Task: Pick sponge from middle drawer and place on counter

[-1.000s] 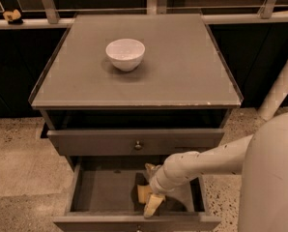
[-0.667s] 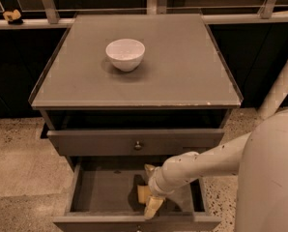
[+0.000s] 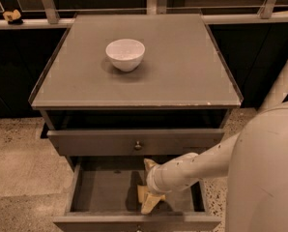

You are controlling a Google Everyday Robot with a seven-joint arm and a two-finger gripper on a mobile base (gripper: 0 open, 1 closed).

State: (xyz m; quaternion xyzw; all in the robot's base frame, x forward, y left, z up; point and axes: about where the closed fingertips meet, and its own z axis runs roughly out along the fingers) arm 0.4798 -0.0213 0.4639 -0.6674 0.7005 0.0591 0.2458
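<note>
That gripper (image 3: 149, 187) is down inside the middle drawer (image 3: 110, 221), right of the drawer's middle, at the end of the pale arm (image 3: 207, 162) that slants in from the right. Against a second ago it has hardly shifted: the wrist sits a shade further left, and the tan tip above it shows brighter than before. The white bowl (image 3: 125, 53) and everything else stand as they did.

The gripper is spread wide, not pinching anything. The sponge (image 3: 142, 193) is a pale-yellow patch on the drawer floor, touching the gripper's lower end, and where one stops and the other starts is hard to make out. The bulky pale robot body (image 3: 267, 178) stands just right of the drawer, and the bottom edge of the view cuts off the drawer's front panel.

The middle drawer is pulled well out, holding the sponge and the gripper on its flat gray floor. Above it the top drawer (image 3: 86, 141), with its small knob (image 3: 137, 145), sticks out only a little. The counter (image 3: 182, 76) carries the bowl, upright, left of centre and toward the back. Off on the far ledge at the upper left lies a small tan lump (image 3: 12, 16).
</note>
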